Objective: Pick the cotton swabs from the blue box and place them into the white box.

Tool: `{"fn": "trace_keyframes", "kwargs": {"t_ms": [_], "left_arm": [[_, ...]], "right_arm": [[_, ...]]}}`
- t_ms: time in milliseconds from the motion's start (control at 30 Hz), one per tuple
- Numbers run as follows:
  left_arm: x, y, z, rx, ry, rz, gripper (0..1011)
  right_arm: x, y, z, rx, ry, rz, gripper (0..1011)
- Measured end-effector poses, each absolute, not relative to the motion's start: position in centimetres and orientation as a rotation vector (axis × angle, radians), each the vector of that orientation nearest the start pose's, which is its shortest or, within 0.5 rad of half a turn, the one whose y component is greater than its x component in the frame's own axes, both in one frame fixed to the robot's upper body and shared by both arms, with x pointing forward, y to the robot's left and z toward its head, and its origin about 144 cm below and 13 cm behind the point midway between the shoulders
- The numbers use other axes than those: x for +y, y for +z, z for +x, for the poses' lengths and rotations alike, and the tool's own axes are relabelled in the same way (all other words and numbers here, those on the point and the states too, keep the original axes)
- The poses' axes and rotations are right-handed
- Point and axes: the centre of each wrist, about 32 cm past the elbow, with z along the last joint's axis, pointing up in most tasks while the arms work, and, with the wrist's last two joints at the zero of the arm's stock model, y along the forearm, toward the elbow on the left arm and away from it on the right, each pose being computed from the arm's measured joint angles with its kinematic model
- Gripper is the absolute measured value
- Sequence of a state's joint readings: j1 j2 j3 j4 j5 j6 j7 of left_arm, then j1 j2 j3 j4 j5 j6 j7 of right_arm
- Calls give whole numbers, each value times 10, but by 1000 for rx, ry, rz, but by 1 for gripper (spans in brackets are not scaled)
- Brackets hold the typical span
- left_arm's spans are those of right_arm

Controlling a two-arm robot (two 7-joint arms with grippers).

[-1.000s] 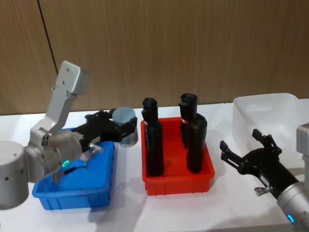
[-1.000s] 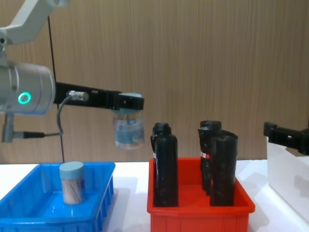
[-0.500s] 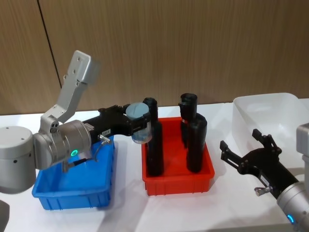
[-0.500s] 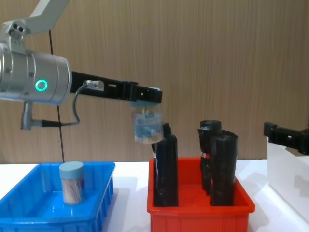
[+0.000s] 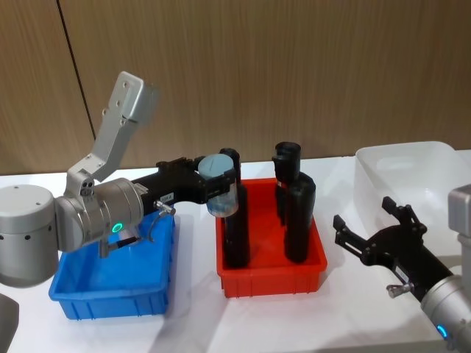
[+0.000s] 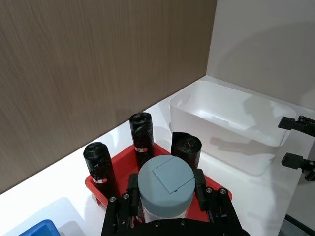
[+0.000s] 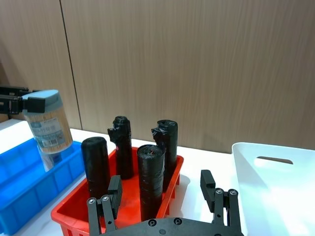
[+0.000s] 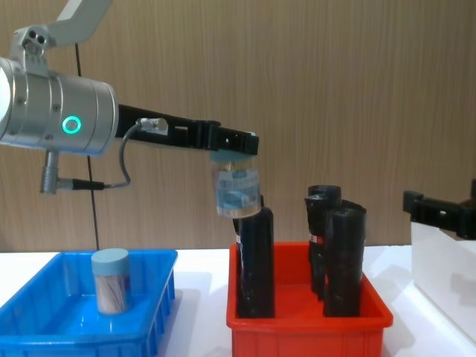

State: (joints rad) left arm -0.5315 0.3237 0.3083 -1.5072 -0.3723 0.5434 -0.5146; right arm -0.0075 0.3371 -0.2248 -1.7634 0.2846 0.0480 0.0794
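My left gripper (image 5: 215, 173) is shut on the pale blue lid of a clear jar of cotton swabs (image 5: 221, 193). It holds the jar (image 8: 236, 190) in the air above the left side of the red bin, next to a black bottle's top. The lid (image 6: 165, 183) sits between the jaws in the left wrist view. Another jar of cotton swabs (image 8: 111, 281) stands upright in the blue box (image 5: 118, 273) at the left. On the far right is the white box (image 5: 412, 176). Just in front of its left side, low over the table, my right gripper (image 5: 366, 215) stands open and holds nothing.
A red bin (image 5: 272, 278) stands between the blue box and the white box. It holds four tall black bottles (image 5: 235, 224) that rise well above its rim. A wooden wall closes off the back of the white table.
My left gripper has carried the jar rightward, from over the blue box's right edge to above the left side of the red bin. The right arm has hardly moved.
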Motion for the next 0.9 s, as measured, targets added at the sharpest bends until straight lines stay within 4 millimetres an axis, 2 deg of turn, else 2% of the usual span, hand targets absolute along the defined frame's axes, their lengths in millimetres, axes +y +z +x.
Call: {"fn": "trace_keyframes", "kwargs": {"t_ms": [900], "left_arm": [[234,1307,572,106,790,183,666]], "right_arm": [[-248,1202,476,-30,-991,-126,1002]]}}
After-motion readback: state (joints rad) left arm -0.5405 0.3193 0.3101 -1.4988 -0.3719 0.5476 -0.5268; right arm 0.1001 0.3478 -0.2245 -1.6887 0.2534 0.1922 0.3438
